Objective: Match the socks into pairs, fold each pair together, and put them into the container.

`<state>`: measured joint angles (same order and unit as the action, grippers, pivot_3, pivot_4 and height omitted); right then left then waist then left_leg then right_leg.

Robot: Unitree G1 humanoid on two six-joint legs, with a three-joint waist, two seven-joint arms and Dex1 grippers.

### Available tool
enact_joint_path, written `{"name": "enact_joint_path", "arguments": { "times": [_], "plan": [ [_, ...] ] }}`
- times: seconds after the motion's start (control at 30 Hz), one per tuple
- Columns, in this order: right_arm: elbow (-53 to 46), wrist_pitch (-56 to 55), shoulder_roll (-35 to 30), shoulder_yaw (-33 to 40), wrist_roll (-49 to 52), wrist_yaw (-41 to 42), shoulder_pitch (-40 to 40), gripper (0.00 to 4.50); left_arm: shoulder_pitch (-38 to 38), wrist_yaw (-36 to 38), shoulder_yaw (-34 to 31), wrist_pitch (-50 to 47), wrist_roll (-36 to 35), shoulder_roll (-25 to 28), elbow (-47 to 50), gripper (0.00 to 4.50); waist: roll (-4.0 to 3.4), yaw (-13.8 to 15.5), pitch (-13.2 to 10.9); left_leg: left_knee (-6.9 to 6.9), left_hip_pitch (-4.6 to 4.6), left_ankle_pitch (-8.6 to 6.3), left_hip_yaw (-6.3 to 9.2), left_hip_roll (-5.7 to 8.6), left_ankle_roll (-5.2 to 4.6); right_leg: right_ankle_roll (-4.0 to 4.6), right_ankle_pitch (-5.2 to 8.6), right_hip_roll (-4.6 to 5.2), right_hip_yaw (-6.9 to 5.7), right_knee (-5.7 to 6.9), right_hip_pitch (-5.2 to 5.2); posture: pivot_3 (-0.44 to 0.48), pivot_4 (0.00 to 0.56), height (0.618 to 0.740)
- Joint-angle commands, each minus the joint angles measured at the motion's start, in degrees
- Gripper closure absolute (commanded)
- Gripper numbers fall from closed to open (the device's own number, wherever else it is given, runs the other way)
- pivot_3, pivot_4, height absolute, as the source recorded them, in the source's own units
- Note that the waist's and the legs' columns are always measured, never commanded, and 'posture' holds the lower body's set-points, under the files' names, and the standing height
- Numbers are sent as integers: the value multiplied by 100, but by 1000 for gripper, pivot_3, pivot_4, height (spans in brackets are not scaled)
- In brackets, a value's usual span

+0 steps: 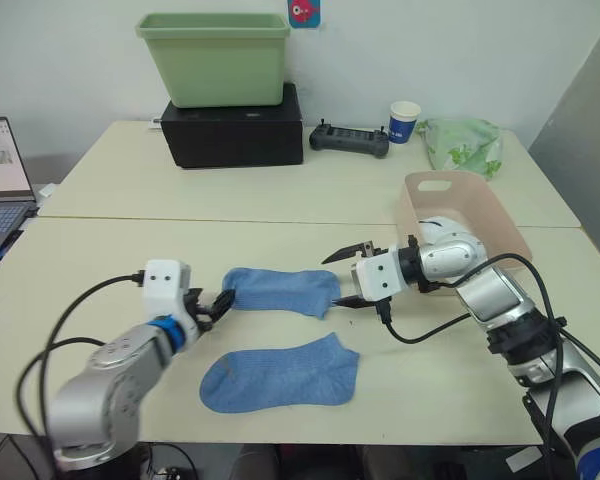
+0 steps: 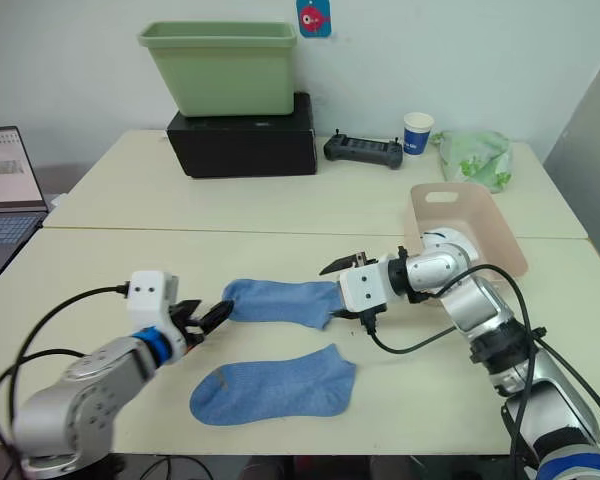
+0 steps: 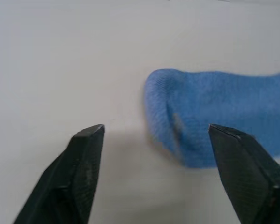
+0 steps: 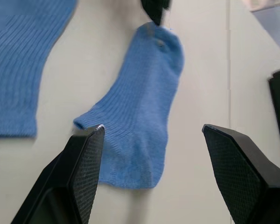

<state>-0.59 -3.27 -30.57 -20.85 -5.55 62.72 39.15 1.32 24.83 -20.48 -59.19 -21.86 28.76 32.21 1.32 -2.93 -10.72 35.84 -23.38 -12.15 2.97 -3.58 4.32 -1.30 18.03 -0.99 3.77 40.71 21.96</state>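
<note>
The pale table [image 1: 100, 260] spans the frame, with the pink container [image 1: 465, 215] at centre right. Two blue socks lie flat in the lower middle: the nearer sock [image 1: 280, 373] below the farther sock [image 1: 280, 290]. The right gripper [image 1: 352, 273], fingers spread open, flanks the farther sock's right end; the left gripper [image 1: 216, 303], also open, sits at its left end.

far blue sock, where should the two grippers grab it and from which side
Probably by its two ends. The far blue sock lies flat and lengthwise between the open left gripper at its rounded toe and the open right gripper at its cuff edge. Each could come in low from its own side and pinch the thin edge.
</note>
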Motion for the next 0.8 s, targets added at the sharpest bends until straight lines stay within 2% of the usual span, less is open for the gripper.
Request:
{"name": "enact_joint_path", "arguments": {
  "times": [0.03, 0.1, 0.17, 0.33, 0.53, 0.73, 0.8],
  "plan": [
    [-847, 899, 150, 225, -11, -441, -139, 902, -146, 1157, 21, 1303, 26, 769, -401, 51, -1, 9, -1, 0, 0, 0, -2, 1, 0, 5, 4, 1, 1, -1, 0, 0, 150, 730],
    [-1440, 1839, 368, 212, 42, -697, -347, 902, -141, 2148, 122, 2218, -75, 1251, -720, 51, -1, 25, -1, -2, 0, 0, -9, 4, 0, 8, 12, 4, 5, -8, 3, 0, 150, 730],
    [-2050, 2870, 650, 123, 107, -919, -493, 902, -147, 3020, 538, 3643, 401, 1835, -1253, 51, -1, 57, -1, -5, -4, 0, -9, 3, 1, 9, 15, 5, 3, -14, 6, 0, 150, 730],
    [-2879, 3970, 768, -152, 183, -1012, -809, 902, 542, 3844, 1373, 5693, 1147, 2299, -2917, 51, -5, 120, -2, -21, -11, -1, -24, 2, -1, 16, 14, 5, 11, -27, 22, 0, 150, 730],
    [-2901, 3821, 341, -241, 141, -994, -951, 902, 1697, 3941, 2092, 7247, 1900, 2182, -4744, 51, -3, 123, -2, -6, -49, -1, -25, 2, -3, -11, 21, 2, 8, -39, 39, 0, 150, 730],
    [-2599, 2717, -303, -417, -184, -1045, -1298, 902, 2576, 3735, 2691, 8545, 2583, 1865, -6353, 51, -3, 128, 0, -8, -49, -2, -18, 2, -6, -13, 21, -2, -1, -51, 32, 0, 150, 730],
    [-2301, 2258, -348, -515, -371, -1212, -1413, 902, 2709, 3679, 2803, 8842, 2685, 1770, -6592, 331, -5, 117, 0, -9, -47, -2, -18, 1, -6, -14, 21, -2, -1, -50, 31, 0, 150, 730]
  ]
}}
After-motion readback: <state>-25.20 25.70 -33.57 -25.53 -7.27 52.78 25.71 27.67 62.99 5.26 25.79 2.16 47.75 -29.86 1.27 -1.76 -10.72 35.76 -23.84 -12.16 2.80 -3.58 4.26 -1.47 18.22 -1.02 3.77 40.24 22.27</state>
